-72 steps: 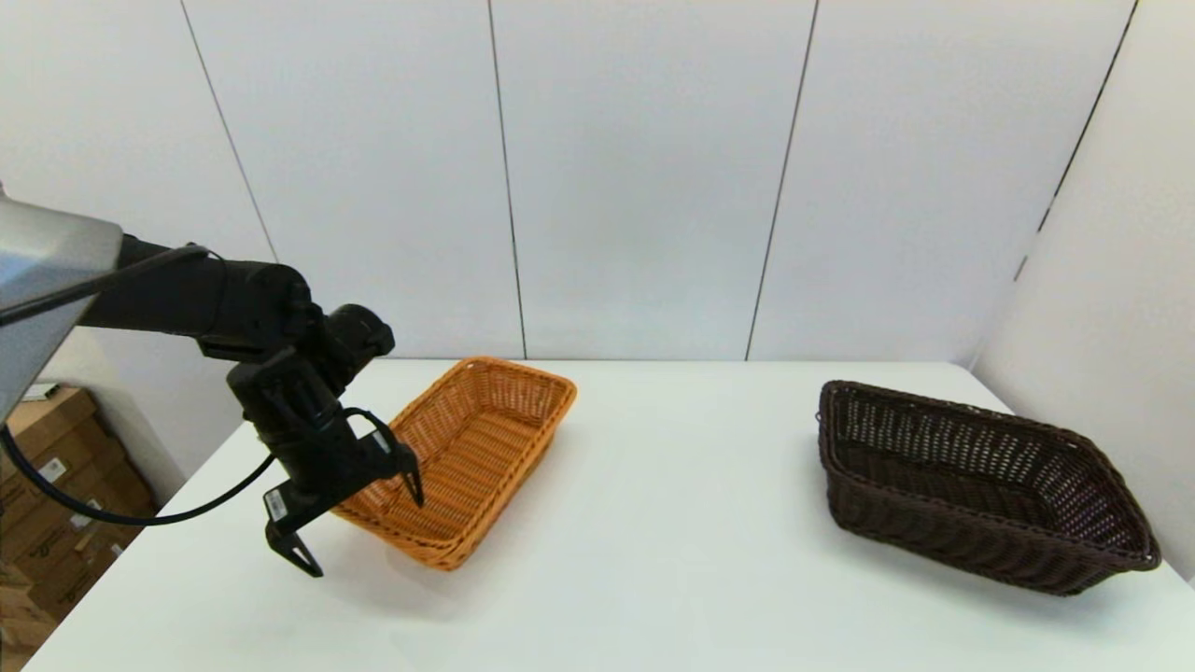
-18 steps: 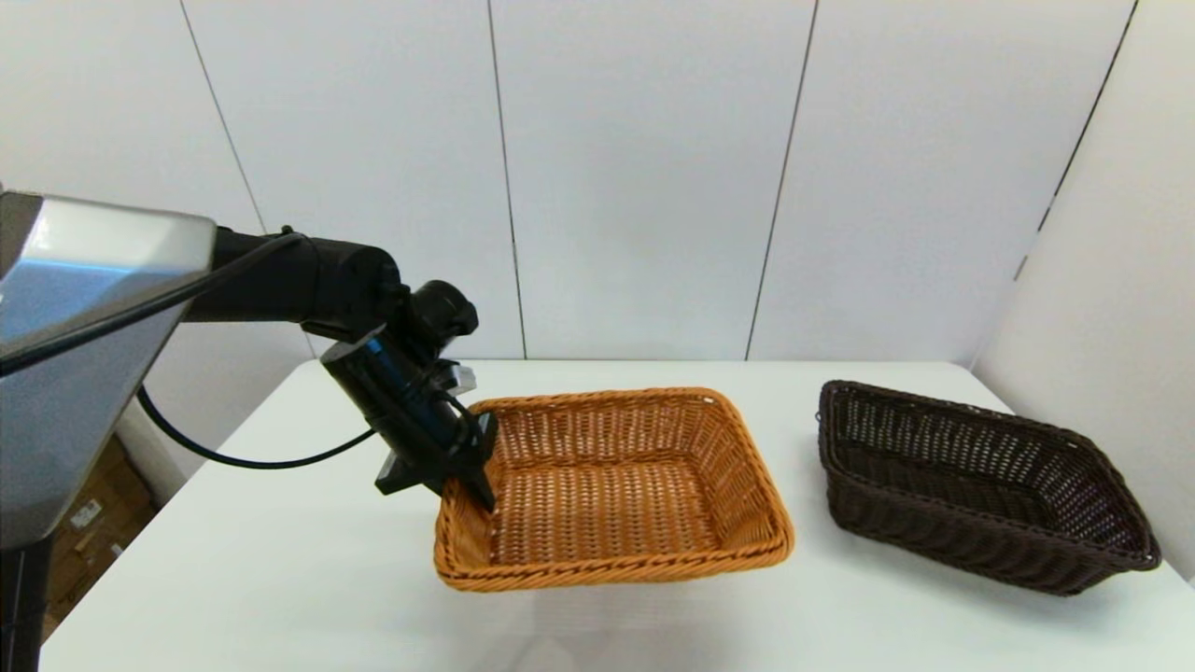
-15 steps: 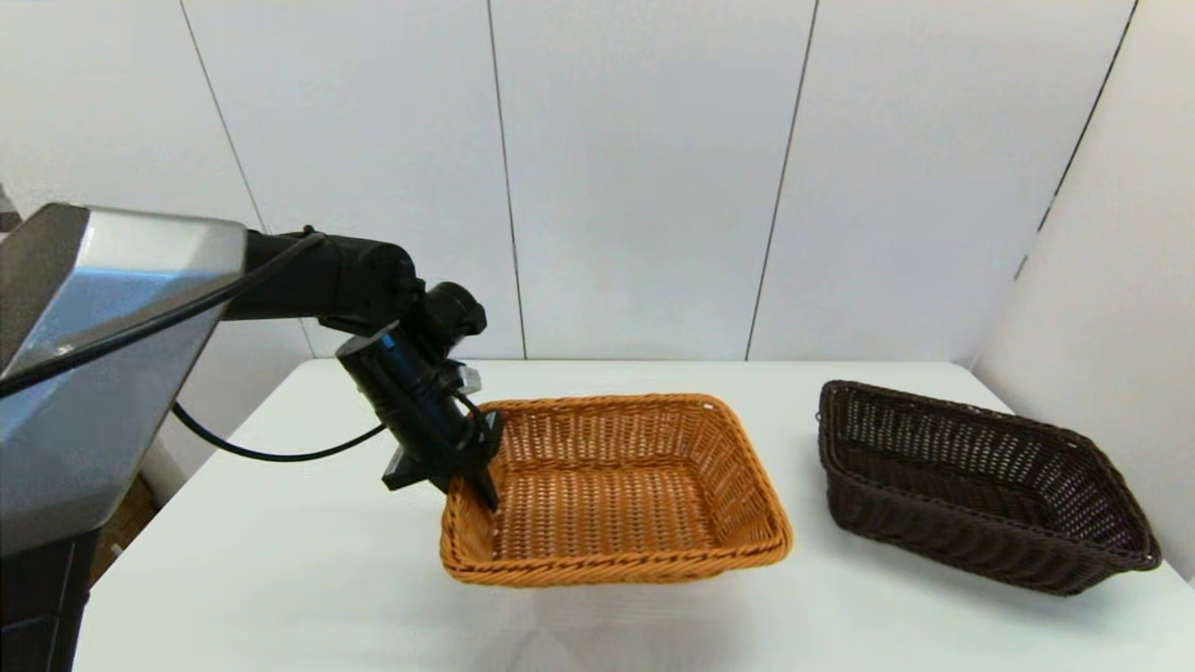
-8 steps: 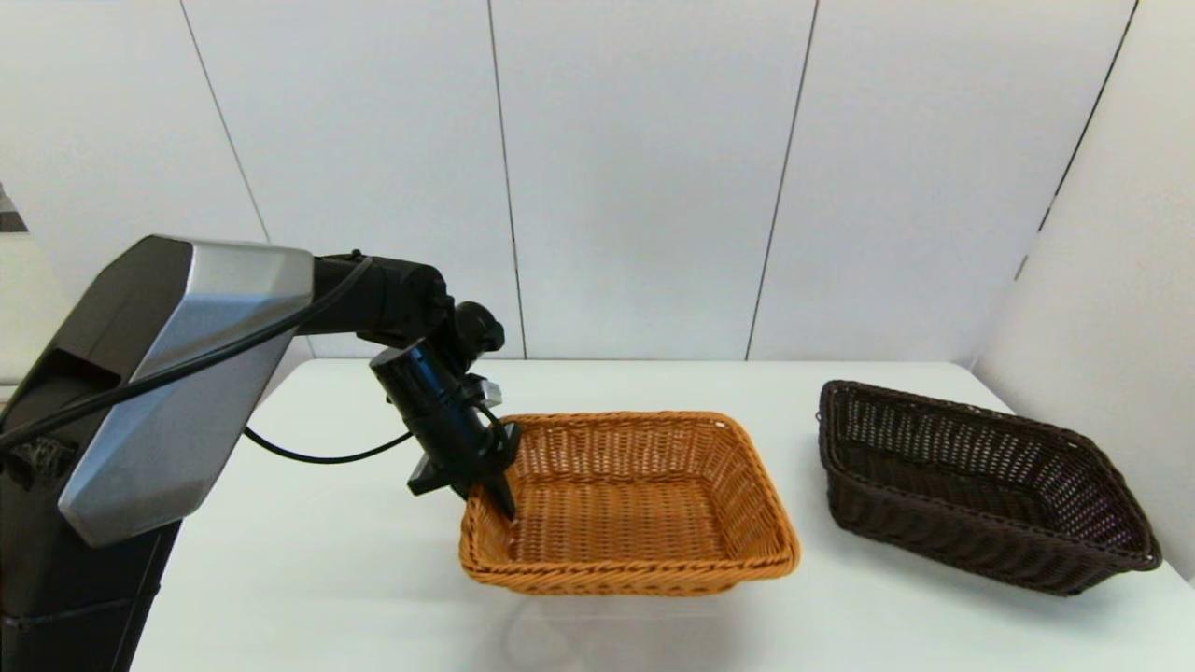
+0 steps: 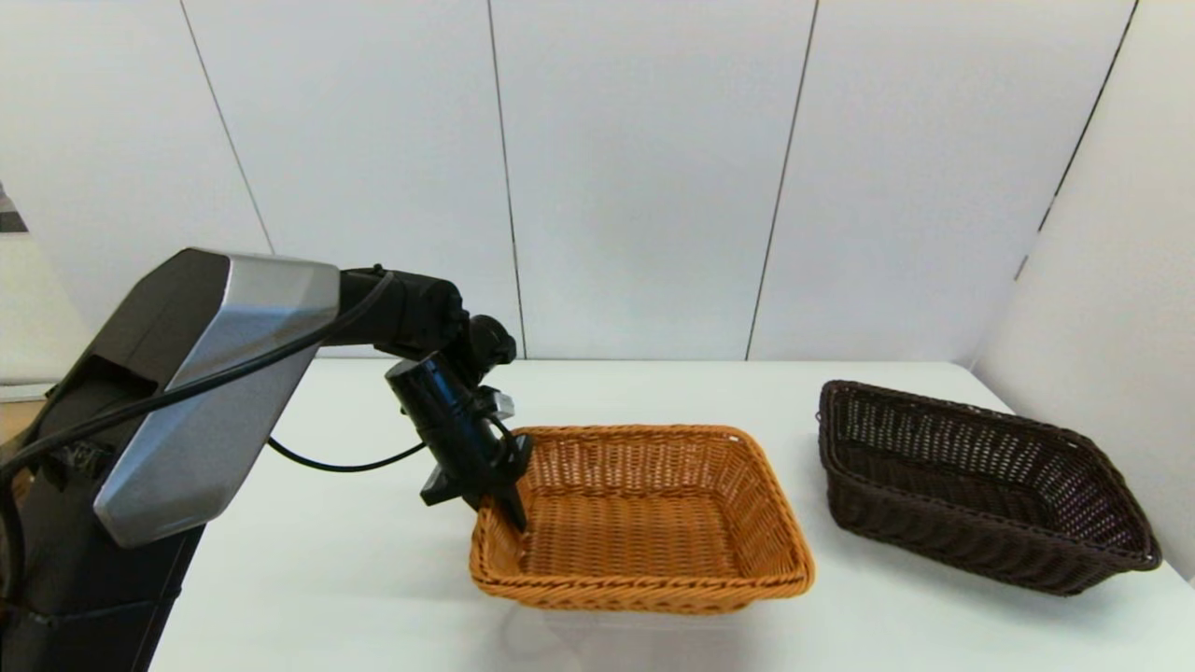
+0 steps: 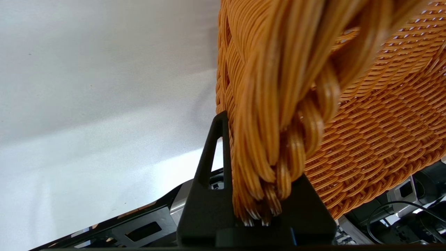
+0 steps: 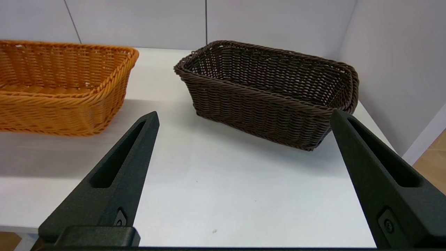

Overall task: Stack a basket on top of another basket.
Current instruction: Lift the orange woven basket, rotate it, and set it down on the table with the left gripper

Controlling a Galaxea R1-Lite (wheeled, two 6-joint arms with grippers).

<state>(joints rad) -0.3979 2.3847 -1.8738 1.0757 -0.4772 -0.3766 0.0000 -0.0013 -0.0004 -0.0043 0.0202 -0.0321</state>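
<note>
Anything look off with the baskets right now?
Nothing damaged or spilled. The orange basket hangs slightly tilted above the table, the left gripper clamped on its rim. The dark basket rests untouched; the right gripper is open, near the table edge.

Basket (image 5: 980,485) sits right of another basket (image 5: 644,523).

bare surface (image 5: 822,597) strip between orange-tan basket (image 5: 644,513) and dark brown basket (image 5: 971,485), wall close behind dark basket's right end, left claw (image 5: 499,504) blocks orange basket's left rim, open surface near front edge
</note>
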